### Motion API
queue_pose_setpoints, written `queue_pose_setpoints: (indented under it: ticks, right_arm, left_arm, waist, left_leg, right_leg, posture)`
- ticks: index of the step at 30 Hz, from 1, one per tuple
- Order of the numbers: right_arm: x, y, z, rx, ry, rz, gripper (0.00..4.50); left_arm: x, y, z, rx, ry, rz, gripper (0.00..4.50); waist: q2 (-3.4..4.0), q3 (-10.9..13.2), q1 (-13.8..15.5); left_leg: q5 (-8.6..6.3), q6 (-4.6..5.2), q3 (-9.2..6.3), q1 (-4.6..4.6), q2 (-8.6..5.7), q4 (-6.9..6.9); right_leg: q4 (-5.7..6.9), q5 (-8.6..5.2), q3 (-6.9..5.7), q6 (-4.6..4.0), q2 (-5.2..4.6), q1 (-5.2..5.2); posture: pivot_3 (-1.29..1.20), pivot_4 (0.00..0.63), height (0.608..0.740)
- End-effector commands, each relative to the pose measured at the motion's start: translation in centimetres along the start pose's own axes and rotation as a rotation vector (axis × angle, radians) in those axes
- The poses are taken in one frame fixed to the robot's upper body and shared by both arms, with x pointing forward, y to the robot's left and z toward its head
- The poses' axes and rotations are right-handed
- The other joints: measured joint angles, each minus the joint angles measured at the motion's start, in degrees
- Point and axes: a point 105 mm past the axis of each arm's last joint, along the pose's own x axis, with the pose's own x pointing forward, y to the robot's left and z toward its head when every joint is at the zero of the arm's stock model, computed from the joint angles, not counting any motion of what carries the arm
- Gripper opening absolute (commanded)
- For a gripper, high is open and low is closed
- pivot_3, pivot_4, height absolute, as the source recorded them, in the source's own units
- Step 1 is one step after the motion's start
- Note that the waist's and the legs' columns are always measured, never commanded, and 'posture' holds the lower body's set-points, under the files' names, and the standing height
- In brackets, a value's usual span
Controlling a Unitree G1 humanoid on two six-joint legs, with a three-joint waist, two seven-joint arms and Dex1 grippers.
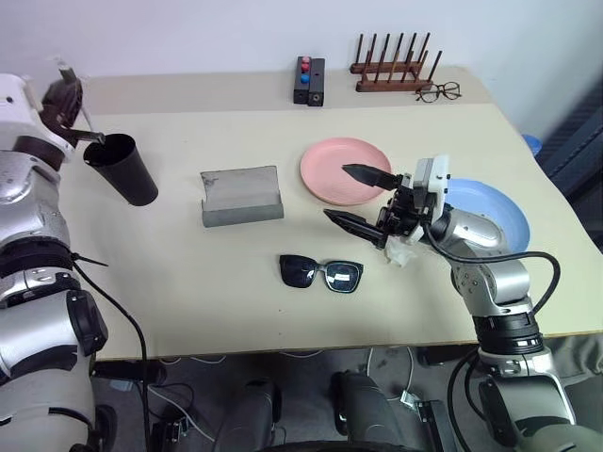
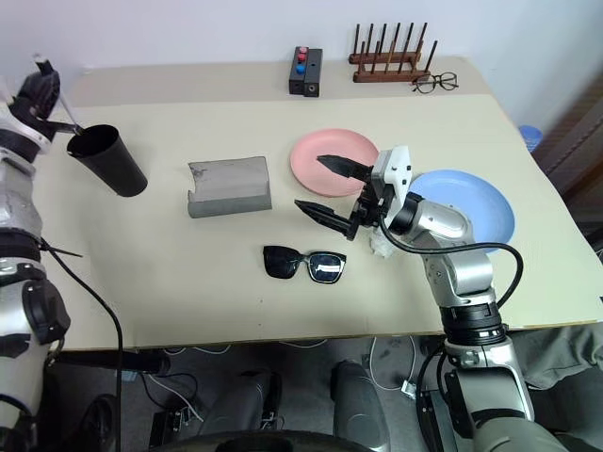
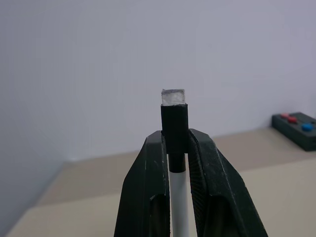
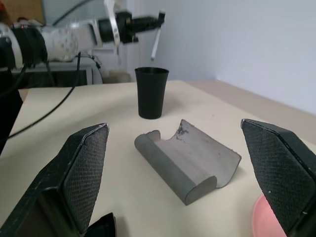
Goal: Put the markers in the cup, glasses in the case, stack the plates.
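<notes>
the marker (image 3: 178, 197) is pinched by its black cap between the narrowed fingers of the left gripper (image 3: 176, 148), its white barrel hanging down, held in the air just above and beside the rim of the cup (image 1: 123, 168). the cup stands upright near the table's (image 1: 188, 282) far left edge, well apart from everything else. so the step in hand looks like the first one, getting the marker into the cup; the drop is not yet made. the next move calls for lining the barrel's lower end over the cup's mouth, then letting the fingers part so it falls inside rather than glancing off the rim.

the case (image 1: 241, 196) lies open at mid-table, with the sunglasses (image 1: 321, 273) in front of it, folded and untouched. the pink plate (image 1: 330, 174) and the blue plate (image 1: 504, 217) sit side by side, unstacked. the right gripper (image 1: 356, 197) hovers wide open and empty over the pink plate's near edge, pointing toward the case.
</notes>
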Motion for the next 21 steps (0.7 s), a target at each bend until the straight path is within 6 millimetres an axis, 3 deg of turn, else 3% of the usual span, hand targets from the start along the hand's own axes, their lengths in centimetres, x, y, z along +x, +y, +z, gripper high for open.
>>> queue_pose_setpoints:
  ticks: [1,8,11,17,20,21]
  right_arm:
    - [0.2,0.2,2.4,-0.032,-0.080,0.020,4.38]
    - [0.2,0.3,2.2,-0.034,-0.070,0.011,4.38]
    - [0.2,0.3,2.2,-0.037,-0.064,0.010,4.38]
    - [0.1,0.3,2.1,-0.039,-0.054,0.007,4.38]
    - [0.0,0.4,1.9,-0.037,-0.050,0.006,4.38]
    - [0.0,0.4,1.9,-0.033,-0.051,0.004,4.38]
  left_arm:
    - [-0.3,0.7,0.6,-0.017,-0.034,0.020,0.07]
    - [-0.5,0.4,-0.5,-0.046,-0.001,-0.001,0.07]
    - [-0.6,0.5,-0.5,-0.040,-0.001,0.005,1.31]
    - [-0.4,0.4,0.5,-0.052,-0.020,-0.008,4.28]
    - [-0.1,-1.2,1.5,-0.058,-0.030,-0.113,4.28]
    - [0.0,-2.8,1.9,-0.067,-0.031,-0.203,4.28]
  waist:
    - [0.00,0.00,-0.17]
    - [-0.01,0.00,-0.07]
    - [-0.01,0.00,-0.08]
    - [0.00,0.00,-0.08]
    - [-0.01,0.00,-0.09]
    - [-0.01,0.00,-0.09]
  left_leg:
    - [0.00,0.00,0.00,0.00,0.02,0.00]
    - [-0.01,0.01,-0.01,0.00,0.02,0.00]
    - [-0.01,0.01,-0.01,0.00,0.02,0.00]
    - [-0.01,0.01,-0.01,0.00,0.02,0.00]
    - [-0.01,0.01,-0.01,-0.01,0.02,0.00]
    - [-0.01,0.01,-0.01,-0.01,0.02,0.00]
  right_leg:
    - [0.00,0.00,0.00,0.00,0.02,-0.01]
    - [0.01,0.00,0.00,0.00,0.02,-0.01]
    - [0.01,0.00,0.00,0.00,0.02,-0.01]
    - [0.01,0.00,0.00,0.00,0.02,-0.01]
    - [0.00,0.00,0.00,0.00,0.02,-0.01]
    - [0.00,0.00,0.00,0.00,0.02,-0.01]
  posture:
    - [0.00,0.150,0.740]
    - [0.00,0.150,0.740]
    - [0.00,0.150,0.740]
    - [0.00,0.150,0.740]
    - [0.00,0.150,0.740]
    - [0.00,0.150,0.740]
